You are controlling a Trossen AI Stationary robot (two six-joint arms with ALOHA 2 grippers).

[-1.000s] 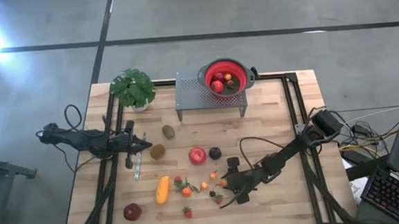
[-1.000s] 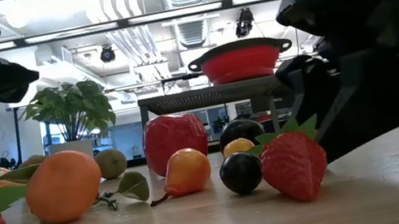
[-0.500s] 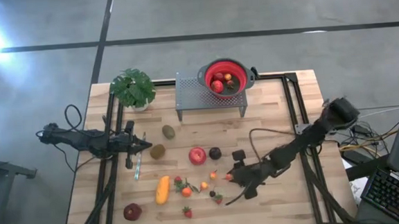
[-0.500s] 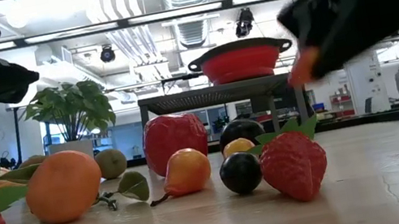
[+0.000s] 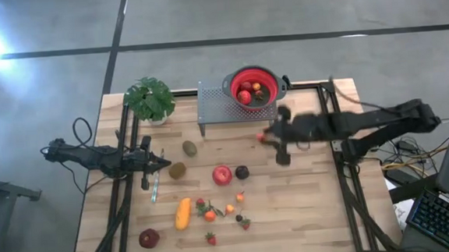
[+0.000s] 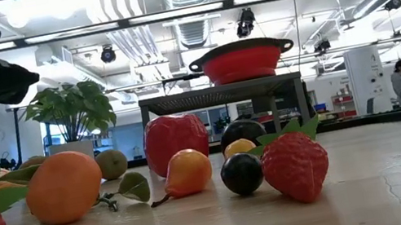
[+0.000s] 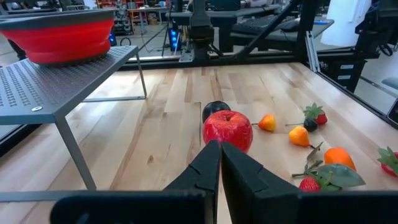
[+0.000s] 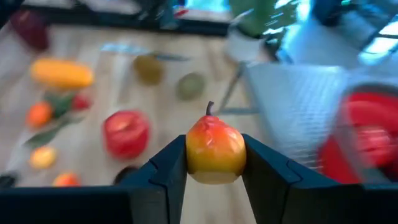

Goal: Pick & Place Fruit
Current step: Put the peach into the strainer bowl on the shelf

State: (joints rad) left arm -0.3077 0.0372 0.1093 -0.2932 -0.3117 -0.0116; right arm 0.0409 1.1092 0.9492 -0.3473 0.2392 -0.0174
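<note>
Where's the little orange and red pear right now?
The pear is held between the right gripper's fingers, off the table, just in front of the metal stand and near the red bowl.

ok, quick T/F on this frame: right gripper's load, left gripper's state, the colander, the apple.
1. The right gripper is shut on a small pear. True.
2. The left gripper is open. False: its fingers are shut, holding nothing.
3. The red colander sits on the metal stand and has fruit in it. True.
4. The red apple is in the colander. False: it lies on the table, beside the dark plum.
</note>
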